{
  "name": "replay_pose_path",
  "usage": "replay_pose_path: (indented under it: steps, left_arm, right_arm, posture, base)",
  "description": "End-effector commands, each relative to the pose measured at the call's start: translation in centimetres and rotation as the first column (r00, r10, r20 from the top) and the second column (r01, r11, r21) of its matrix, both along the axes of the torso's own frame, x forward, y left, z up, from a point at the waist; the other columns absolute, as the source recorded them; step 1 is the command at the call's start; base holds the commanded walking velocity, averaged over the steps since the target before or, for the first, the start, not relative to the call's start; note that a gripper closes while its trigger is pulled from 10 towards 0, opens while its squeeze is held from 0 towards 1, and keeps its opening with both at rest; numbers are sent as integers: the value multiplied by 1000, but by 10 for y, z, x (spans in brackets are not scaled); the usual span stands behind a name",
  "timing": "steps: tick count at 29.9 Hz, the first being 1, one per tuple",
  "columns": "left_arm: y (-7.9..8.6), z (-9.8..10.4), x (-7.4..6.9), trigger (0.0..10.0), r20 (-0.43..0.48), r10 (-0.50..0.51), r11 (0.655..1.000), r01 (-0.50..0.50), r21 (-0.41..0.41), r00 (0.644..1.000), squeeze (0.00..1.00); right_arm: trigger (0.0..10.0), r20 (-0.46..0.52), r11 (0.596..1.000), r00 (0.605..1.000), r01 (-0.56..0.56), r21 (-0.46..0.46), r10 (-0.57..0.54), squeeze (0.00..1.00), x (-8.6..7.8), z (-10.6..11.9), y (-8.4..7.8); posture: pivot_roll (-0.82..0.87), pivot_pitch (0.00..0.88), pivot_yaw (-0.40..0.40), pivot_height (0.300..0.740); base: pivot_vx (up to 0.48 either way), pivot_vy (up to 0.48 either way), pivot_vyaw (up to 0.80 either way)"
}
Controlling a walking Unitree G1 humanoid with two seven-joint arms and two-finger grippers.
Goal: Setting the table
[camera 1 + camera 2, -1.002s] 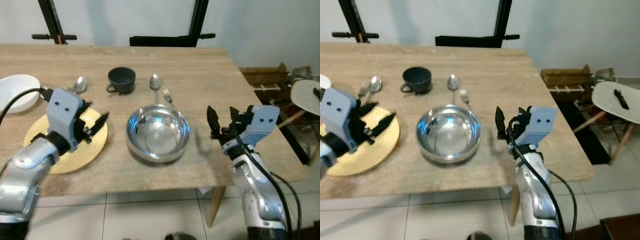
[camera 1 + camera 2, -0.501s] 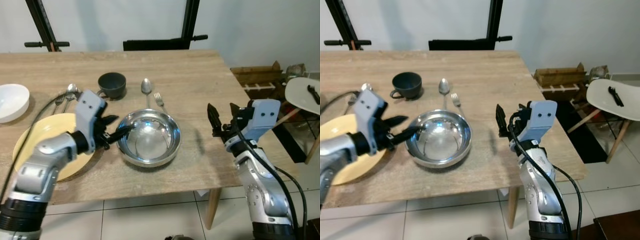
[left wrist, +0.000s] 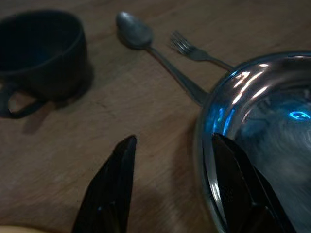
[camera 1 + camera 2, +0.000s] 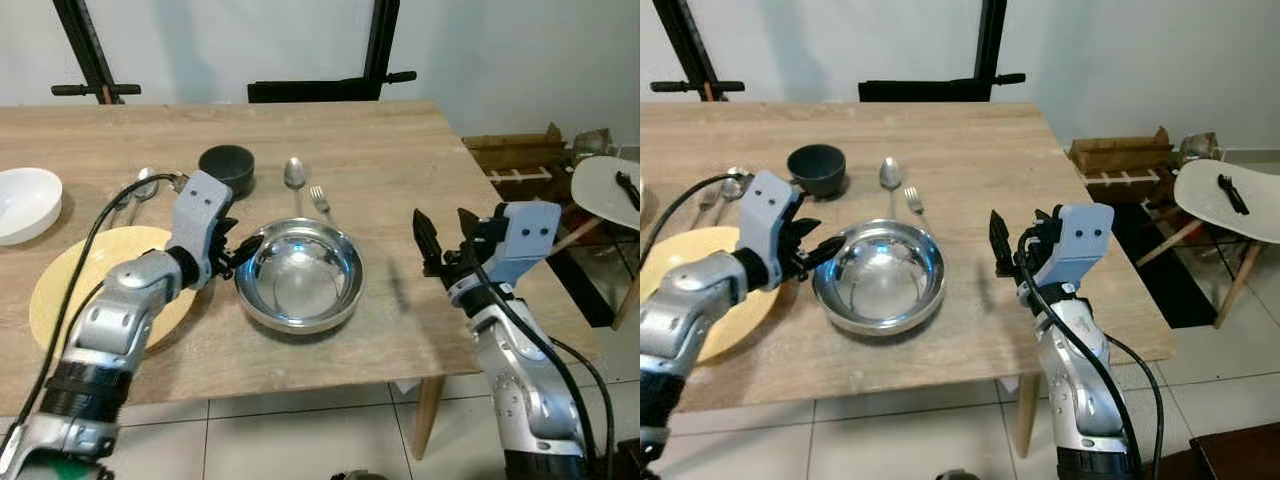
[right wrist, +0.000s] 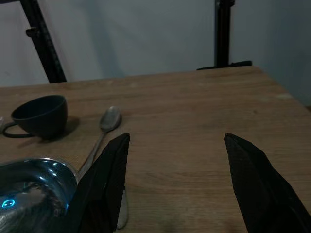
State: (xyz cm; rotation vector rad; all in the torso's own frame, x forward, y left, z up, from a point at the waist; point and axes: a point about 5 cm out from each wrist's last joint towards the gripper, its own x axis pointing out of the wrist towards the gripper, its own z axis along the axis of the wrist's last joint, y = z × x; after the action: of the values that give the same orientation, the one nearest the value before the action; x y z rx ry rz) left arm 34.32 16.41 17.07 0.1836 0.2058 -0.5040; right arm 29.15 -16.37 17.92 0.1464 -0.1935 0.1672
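A steel bowl point(image 4: 300, 278) sits near the middle of the wooden table point(image 4: 400, 160). My left gripper point(image 4: 243, 252) is open at the bowl's left rim. In the left wrist view one of its fingers point(image 3: 235, 179) is over the rim of the bowl point(image 3: 262, 126) and the other is outside over the wood. Left of the bowl lies a yellow plate point(image 4: 60, 300), partly hidden by my left arm. Behind the bowl are a dark cup point(image 4: 225, 165), a spoon point(image 4: 294, 175) and a fork point(image 4: 322, 200). My right gripper point(image 4: 443, 240) hovers open to the right of the bowl, holding nothing.
A white bowl point(image 4: 25, 200) sits at the table's far left, with another spoon and fork point(image 4: 138, 187) near it. The table's right edge is close to my right arm. Beyond it stand a white chair point(image 4: 605, 190) and a wooden crate point(image 4: 515, 155).
My left gripper has swung right from over the yellow plate to the steel bowl's left rim. The right gripper has stayed put. The camera shifted slightly.
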Motion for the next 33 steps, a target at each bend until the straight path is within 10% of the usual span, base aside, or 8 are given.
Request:
replay_pose_path:
  steps: [1,5,10,11,18,19,25,33]
  left_arm:
    - [-3,-6,1,10000,-35,0,1000,0,-8,999,0]
    - [-4,8,6,10000,57,19,999,-17,-27,998,714]
    - [4,22,5,8471,86,45,998,-42,-42,995,0]
    - [8,28,5,0,103,62,997,-56,-55,993,0]
    - [10,46,1,0,180,59,997,-47,-66,982,0]
    - [10,52,-1,10000,218,58,998,-49,-50,974,0]
    - [9,57,-4,10000,243,41,999,-34,-36,969,1000]
    - [0,62,-6,10000,246,6,998,8,-55,969,1000]
  right_arm:
    - [10000,-13,1000,1000,-10,11,10,0,1,-3,2]
    - [10000,-8,1000,1000,-13,8,13,0,0,-1,4]
    - [10000,-11,1000,1000,3,11,-3,0,-2,-3,-1]
    - [10000,-13,1000,1000,5,10,-5,0,-2,-3,-2]
    - [10000,-11,1000,1000,-1,11,1,0,0,-2,-1]
    - [10000,-8,1000,1000,-8,12,8,0,2,-1,1]
    - [10000,-6,1000,1000,-15,13,15,0,3,-1,3]
    - [10000,-7,1000,1000,-9,17,9,0,2,-2,2]
  posture:
    - [-64,1,35,740]
    - [-80,0,45,740]
    - [-83,0,46,740]
    - [-84,0,45,740]
    - [-70,0,38,740]
    - [-70,0,38,740]
    - [-65,0,36,740]
    - [-69,0,41,740]
  base:
    - [0,0,0]
    - [0,0,0]
    - [0,0,0]
    - [0,0,0]
    - [0,0,0]
    - [0,0,0]
    - [0,0,0]
    - [0,0,0]
